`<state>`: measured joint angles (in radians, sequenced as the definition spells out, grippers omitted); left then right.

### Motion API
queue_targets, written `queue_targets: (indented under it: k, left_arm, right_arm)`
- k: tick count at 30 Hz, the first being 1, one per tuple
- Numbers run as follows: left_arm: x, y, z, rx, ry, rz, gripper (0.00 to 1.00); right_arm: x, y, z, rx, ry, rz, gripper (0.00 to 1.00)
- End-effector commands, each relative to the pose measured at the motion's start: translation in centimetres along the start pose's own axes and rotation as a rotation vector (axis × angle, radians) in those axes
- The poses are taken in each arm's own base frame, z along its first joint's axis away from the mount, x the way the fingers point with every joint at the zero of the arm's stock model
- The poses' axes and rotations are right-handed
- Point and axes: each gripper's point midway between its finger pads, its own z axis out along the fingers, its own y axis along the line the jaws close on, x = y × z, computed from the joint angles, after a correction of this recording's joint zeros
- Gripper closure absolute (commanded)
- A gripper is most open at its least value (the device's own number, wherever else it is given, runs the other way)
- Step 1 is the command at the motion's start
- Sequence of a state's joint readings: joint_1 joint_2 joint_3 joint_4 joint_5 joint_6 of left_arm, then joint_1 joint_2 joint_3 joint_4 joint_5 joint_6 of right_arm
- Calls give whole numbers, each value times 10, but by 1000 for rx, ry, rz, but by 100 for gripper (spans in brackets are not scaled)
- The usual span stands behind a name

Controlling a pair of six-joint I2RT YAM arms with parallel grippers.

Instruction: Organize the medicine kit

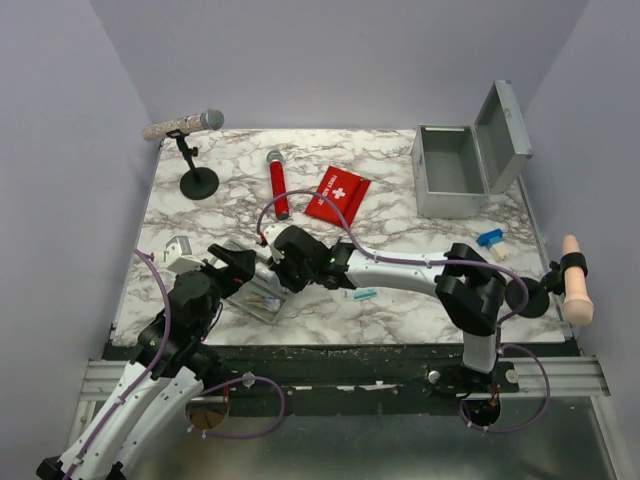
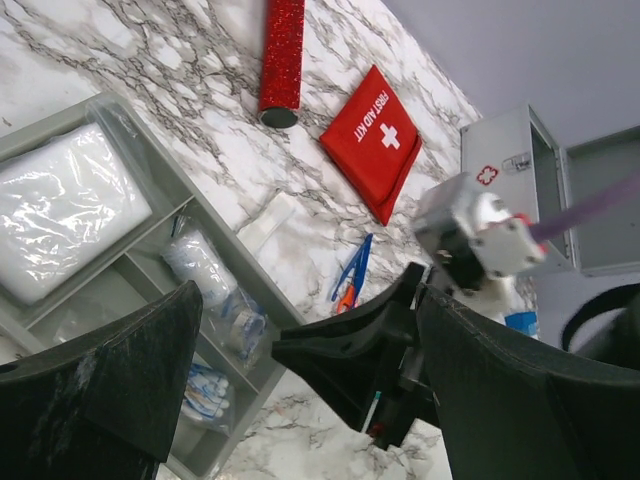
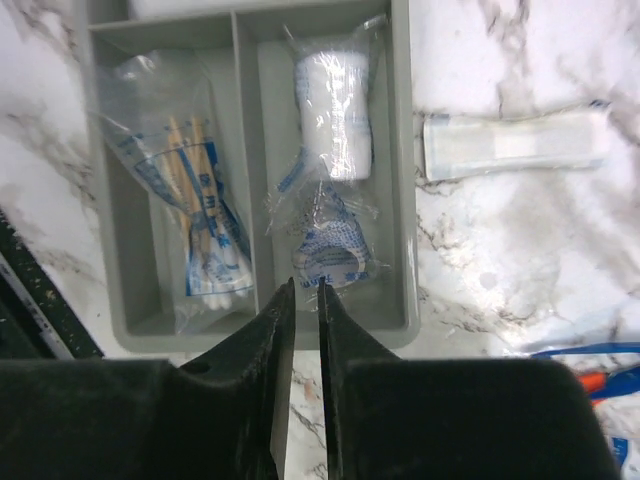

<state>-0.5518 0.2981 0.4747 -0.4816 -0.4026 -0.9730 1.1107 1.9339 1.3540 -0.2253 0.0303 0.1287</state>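
Bright even light, soft shadows, blurred foreground

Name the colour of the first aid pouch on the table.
The pouch is red with a white cross; clearest in the left wrist view.

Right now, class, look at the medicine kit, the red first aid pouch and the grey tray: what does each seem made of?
The medicine kit: looks like metal, matte grey, thin crisp walls. The red first aid pouch: likely fabric or vinyl, soft edges, printed white cross. The grey tray: probably moulded plastic, smooth, rounded corners.
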Motion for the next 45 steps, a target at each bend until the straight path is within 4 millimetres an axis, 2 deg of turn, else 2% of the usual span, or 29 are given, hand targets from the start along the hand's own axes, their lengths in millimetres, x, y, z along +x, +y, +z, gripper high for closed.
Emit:
queue_targets:
  k: [1,3,5,6,8,10,11,15,18,22,27,37,42,45]
  left_arm:
    - [-3,1,-3,-4,-5,4,3]
    - [-5,0,-5,3,-14,0,3]
    - [-5,0,-5,9,-17,0,3]
    - [-5,-1,-5,15,-17,-2,3]
    - [-3,-2,-4,19,-11,-4,3]
    - [-1,-2,-3,19,1,-1,3]
    - [0,-2,-2,17,2,1,3]
    - [2,-1,0,11,9,9,3]
    - [4,-1,3,8,13,14,3]
    - [7,0,7,-6,28,24,3]
    - [8,2,8,-17,28,31,3]
    - [7,2,11,-25,25,46,3]
    - [5,1,12,-24,21,56,3]
    - [5,1,12,-24,18,57,3]
  right_arm:
    - [-61,2,-45,-18,-193,3,70]
    - [-83,-9,-64,13,-254,32,58]
    - [-99,-37,-80,56,-279,126,50]
    - [-102,-60,-85,80,-279,202,48]
    - [-94,-109,-90,127,-274,353,48]
    - [-77,-161,-90,202,-264,502,48]
    - [-68,-179,-91,230,-259,556,48]
    - [-41,-240,-91,353,-262,716,48]
    - [-29,-268,-79,389,-244,797,48]
    - [-12,-287,-52,406,-168,868,46]
    - [6,-301,-28,439,-104,911,43]
    - [34,-317,-15,527,-9,903,44]
    - [52,-319,-6,553,75,894,49]
    - [60,-318,-4,552,108,897,58]
